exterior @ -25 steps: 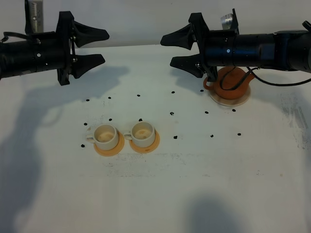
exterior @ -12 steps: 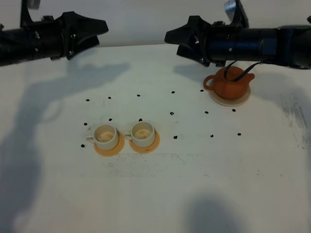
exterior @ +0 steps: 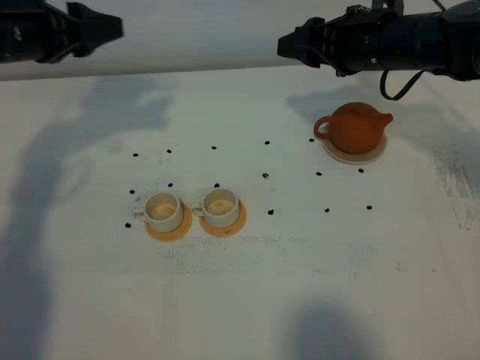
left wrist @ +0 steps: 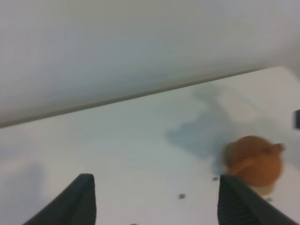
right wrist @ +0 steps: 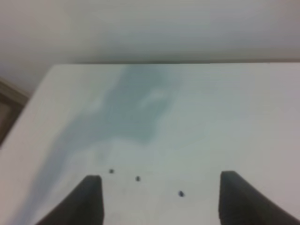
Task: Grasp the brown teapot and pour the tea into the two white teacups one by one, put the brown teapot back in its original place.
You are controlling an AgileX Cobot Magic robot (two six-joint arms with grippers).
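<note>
Left end effector (exterior: pixel 105 28): mostly cut off by the exterior frame edge, only a dark pointed tip shows over the far-left corner of the white counter (exterior: pixel 300 292). Jaws unreadable from there. The left wrist view catches just two dark fingertips (left wrist: pixel 86 201), wide apart with nothing between them, so it is open.

Right end effector (exterior: pixel 283 46): seen as a dark silhouette up over the far edge, pointing toward the left edge. In the right wrist view only its fingertips (right wrist: pixel 93 199) show, spread wide over bare counter with small black dots (right wrist: pixel 137 178). It is open and gripping nothing.

Small round reddish-brown clay teapot (exterior: pixel 356 127) sits upright on a round pale cream saucer (exterior: pixel 352 158) near the far edge, right half of the counter. The teapot covers most of the saucer. Its loop handle faces the left edge. It lies below the right end effector, toward the near edge, apart. In the left wrist view it is an orange blur.

Two small white ceramic teacups (exterior: pixel 161 209) (exterior: pixel 220 205) stand side by side left of the counter's middle, each on a round orange coaster (exterior: pixel 171 233), well apart from both end effectors. Insides are tan; can't tell if there is liquid.
</note>
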